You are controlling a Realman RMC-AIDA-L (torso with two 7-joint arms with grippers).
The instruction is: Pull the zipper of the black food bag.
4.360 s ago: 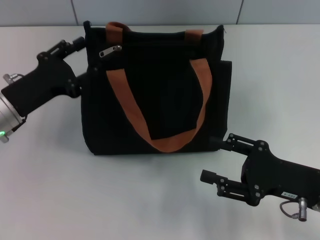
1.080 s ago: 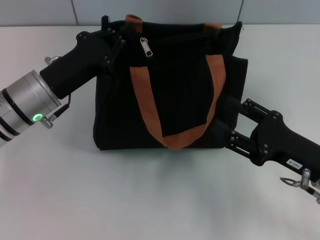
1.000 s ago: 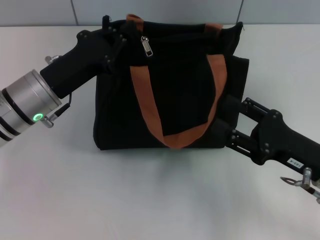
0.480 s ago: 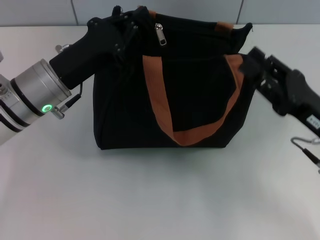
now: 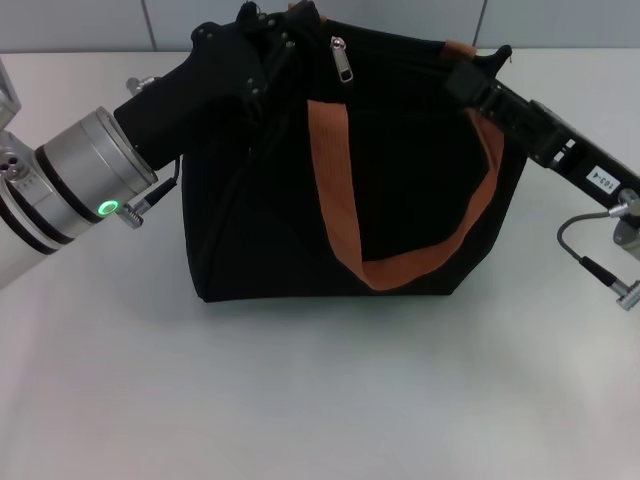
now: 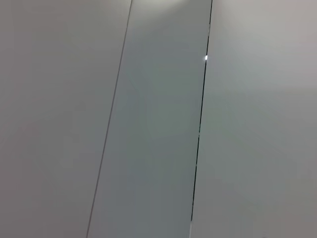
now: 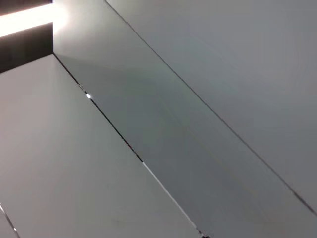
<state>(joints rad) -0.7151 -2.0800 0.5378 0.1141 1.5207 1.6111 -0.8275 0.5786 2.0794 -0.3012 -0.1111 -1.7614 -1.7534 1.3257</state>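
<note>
Bag: the large boxy black fabric food bag [image 5: 280, 210] is seen standing upright on the white table [image 5: 300, 400], near its far edge, with its base on the tabletop.
Handles: a rust-orange webbing strap [image 5: 345, 215] is seen hanging in a loop down the front face of the bag; a second strap end is glimpsed at the top right corner.
Zipper: the small silver metal teardrop-shaped pull tab [image 5: 345, 60] is found at the top edge of the bag, left of the middle, hanging down over the black fabric just above the strap.
Left gripper: the black left gripper [image 5: 268, 40], on a silver-cuffed arm with a green light, is pressed against the top left corner of the bag, just beside the pull tab. Whether its fingers are parted or closed cannot be told, as black lies on black.
Right gripper: the black right gripper [image 5: 470, 80] is placed at the top right corner of the bag, just below the rim. Its grip cannot be told either.
Wrist views: pale wall panels with dark seams are shown, and a bright light strip in the right one.
</note>
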